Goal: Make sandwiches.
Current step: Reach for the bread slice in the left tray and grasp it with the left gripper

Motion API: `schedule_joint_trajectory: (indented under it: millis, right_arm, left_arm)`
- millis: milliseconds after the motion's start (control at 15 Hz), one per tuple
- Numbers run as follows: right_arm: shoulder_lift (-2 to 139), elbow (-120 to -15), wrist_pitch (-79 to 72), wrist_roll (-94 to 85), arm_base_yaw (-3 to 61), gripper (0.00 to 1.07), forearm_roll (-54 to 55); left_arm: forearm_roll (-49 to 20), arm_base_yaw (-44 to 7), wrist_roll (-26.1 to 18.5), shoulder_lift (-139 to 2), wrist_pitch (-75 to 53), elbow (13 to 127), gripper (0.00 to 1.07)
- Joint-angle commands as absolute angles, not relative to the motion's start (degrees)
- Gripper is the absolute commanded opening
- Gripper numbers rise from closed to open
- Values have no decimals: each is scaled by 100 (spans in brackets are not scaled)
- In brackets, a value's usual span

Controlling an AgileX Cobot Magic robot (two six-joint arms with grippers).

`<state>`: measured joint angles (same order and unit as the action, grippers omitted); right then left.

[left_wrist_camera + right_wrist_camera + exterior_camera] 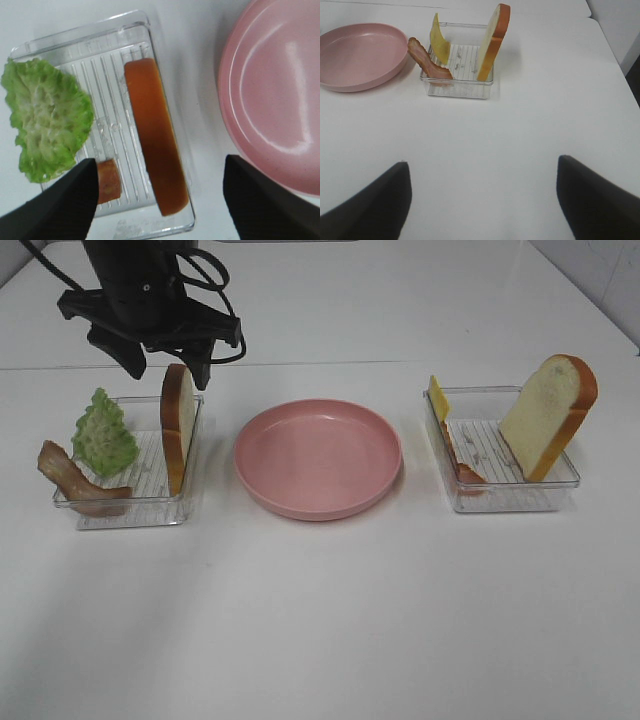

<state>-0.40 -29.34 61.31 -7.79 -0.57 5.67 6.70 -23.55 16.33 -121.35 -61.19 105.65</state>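
A pink plate (pixel 318 455) sits in the middle of the white worktop (pixel 320 630), and everything else is placed around it. The sandwich parts are unstacked, split between two clear trays.

On the plate's left-arm side, just beside its rim, is the left tray (pixel 130 512). In it a bread slice (pixel 177 425) stands on edge against the wall nearest the plate. A lettuce leaf (pixel 104 435) stands at the side away from the plate. A bacon strip (pixel 72 480) leans over the far front corner.

The left gripper (pixel 168 372) hangs over the top edge of that bread slice. Its jaws are spread wide and hold nothing. In the left wrist view its fingers (pixel 70 200) lie to either side of the brown crust, with gaps on both sides.

On the plate's other side, a little apart from it, is the right tray (pixel 505 502). It holds a yellow cheese piece (pixel 438 398) and a second bacon strip (pixel 462 468), both against the wall nearest the plate. A second bread slice (pixel 548 415) leans at the side away from the plate.

The right gripper (pixel 482 160) appears only in its wrist view. It is well back from the right tray, over bare worktop, with jaws wide apart and empty.
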Motion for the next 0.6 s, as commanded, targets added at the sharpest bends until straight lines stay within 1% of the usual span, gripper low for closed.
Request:
schedule_joint_trajectory:
  millis: [67,400,533,600]
  right_arm:
    - [-120,-2905,6091,-814,-69,76,544]
    - [-120,-2905,6091,-814,-69,76,544]
    - [-120,-2905,6091,-814,-69,76,544]
    - [-120,-2905,6091,-814,-69,76,544]
  left_arm:
    - [619,-2378,1696,-12284,-5867,10594,68]
    - [619,-2378,1696,-12468,-5581,10594,67]
    - [619,-2378,1696,-12525,-5615,10594,63]
    - [619,-2378,1696,-12565,-5632,10594,57]
